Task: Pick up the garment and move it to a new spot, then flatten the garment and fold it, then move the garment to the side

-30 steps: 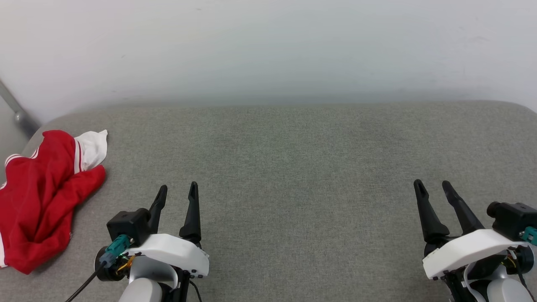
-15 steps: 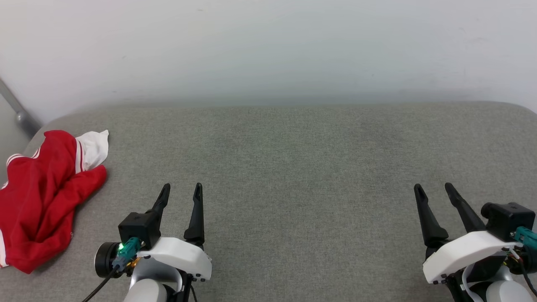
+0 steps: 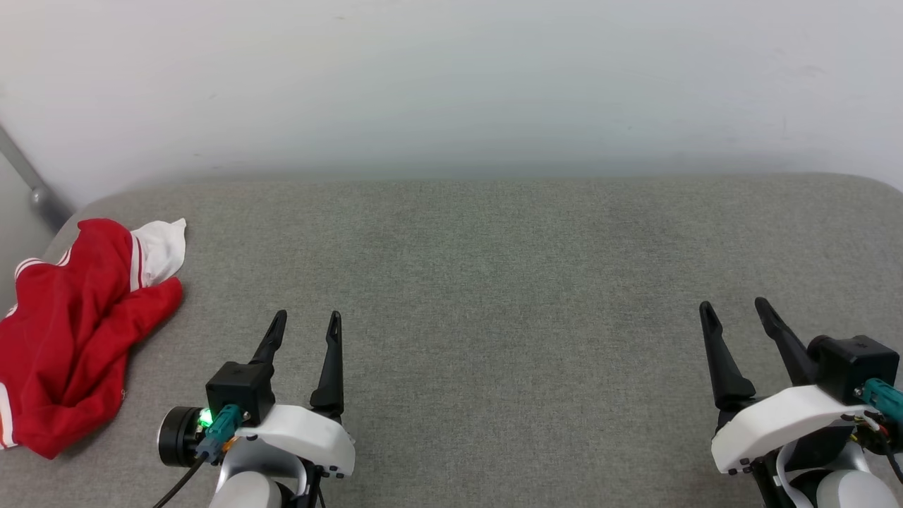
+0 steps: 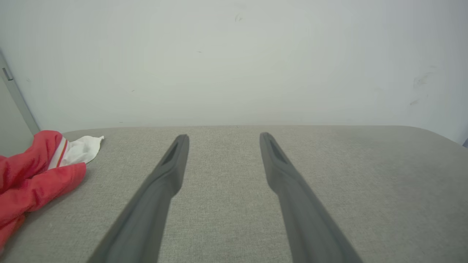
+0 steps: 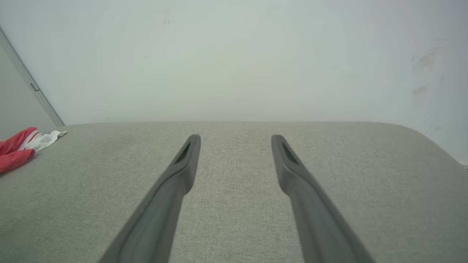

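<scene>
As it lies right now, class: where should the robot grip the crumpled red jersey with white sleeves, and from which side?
Probably the red lobe of the crumpled red jersey that juts toward the open left gripper, pinched from above, coming in from that side. It bulges up, nearest that gripper.

The grey fabric-covered tabletop (image 3: 494, 282), rounded at its far corners, carries the crumpled red-and-white garment (image 3: 70, 331), heaped at the tabletop's left edge.

The garment (image 3: 70, 331) is lying at the left edge of the surface (image 3: 494, 282); the left pincer (image 3: 307, 315) is hovering near, to its right; the right pincer (image 3: 733, 305) is hovering well apart toward the right edge
</scene>
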